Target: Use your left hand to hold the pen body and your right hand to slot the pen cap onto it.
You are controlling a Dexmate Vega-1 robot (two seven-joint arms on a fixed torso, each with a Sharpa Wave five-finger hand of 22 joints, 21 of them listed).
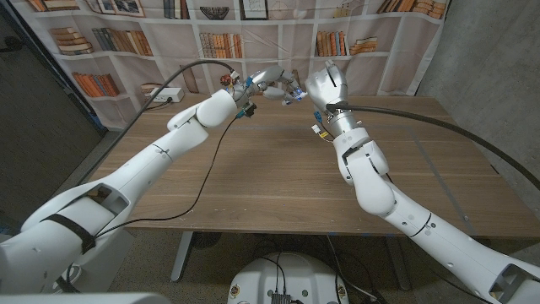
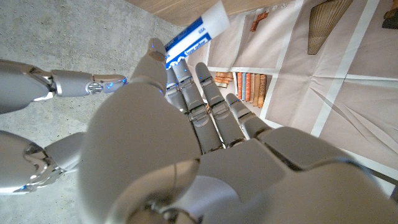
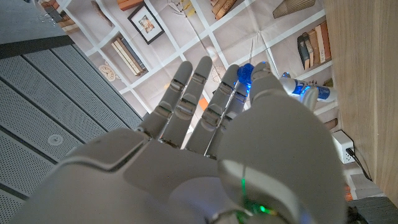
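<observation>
Both hands are raised over the far middle of the wooden table (image 1: pixel 270 181), close together. My left hand (image 1: pixel 266 83) pinches the pen body (image 2: pixel 196 32), a white tube with a blue label, between thumb and fingers; its far end sticks out past the fingertips. My right hand (image 1: pixel 325 84) faces it from the right and pinches a small blue pen cap (image 3: pixel 245 73) between thumb and a finger. In the right wrist view the pen body (image 3: pixel 305 89) lies just beyond the thumb, a short way from the cap. Whether cap and pen touch I cannot tell.
A white power box (image 1: pixel 164 95) with a black cable lies at the table's far left. Another black cable (image 1: pixel 439 127) runs from my right wrist across the right side. A bookshelf backdrop (image 1: pixel 219 42) hangs behind the table.
</observation>
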